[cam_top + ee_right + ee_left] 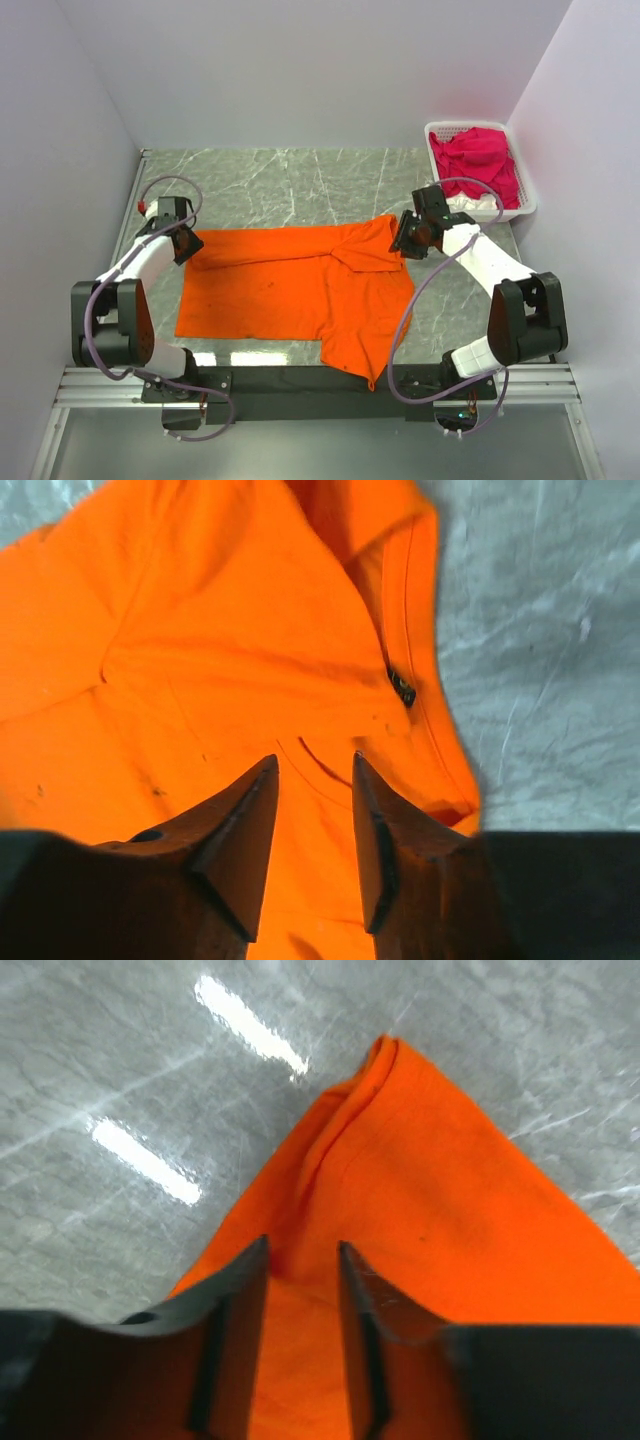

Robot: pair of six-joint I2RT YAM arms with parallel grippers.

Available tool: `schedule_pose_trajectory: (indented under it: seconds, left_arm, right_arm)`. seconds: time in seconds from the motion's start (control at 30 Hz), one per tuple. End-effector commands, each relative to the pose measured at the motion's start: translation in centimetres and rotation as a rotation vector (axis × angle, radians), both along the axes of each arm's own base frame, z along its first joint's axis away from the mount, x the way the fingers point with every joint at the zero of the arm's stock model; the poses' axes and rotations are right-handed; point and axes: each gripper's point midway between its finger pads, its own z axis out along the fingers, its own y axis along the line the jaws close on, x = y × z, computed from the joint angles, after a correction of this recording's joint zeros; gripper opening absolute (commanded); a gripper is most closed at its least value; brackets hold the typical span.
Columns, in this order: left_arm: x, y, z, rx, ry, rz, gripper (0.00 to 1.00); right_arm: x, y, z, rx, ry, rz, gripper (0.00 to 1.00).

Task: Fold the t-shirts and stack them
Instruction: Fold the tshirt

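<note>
I see the flat t-shirt (290, 285) lying on the table (300, 185), my left gripper (185, 240) at its far-left corner and right gripper (408, 238) at its far-right edge, with more t-shirts (475, 160) in the basket (528, 190) at the far right corner.

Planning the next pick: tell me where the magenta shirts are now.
In the top view, the magenta shirts lie bunched in the white basket at the far right corner of the table, just beyond the right gripper and the orange shirt.
</note>
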Motion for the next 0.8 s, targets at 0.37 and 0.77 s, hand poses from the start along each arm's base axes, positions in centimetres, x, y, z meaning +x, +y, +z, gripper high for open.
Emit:
schedule_pose_trajectory:
  seconds: [0.37,0.77]
  left_arm:
    - [5.2,2.6,2.1,0.043,-0.112,-0.012,0.51]
    - [6.4,1.7,0.4,0.000,-0.092,-0.072,0.43]
  right_arm:
    - [11.9,0.3,4.1,0.077,-0.296,0.050,0.46]
    - [14.5,0.4,0.5,0.072,-0.253,0.058,0.46]
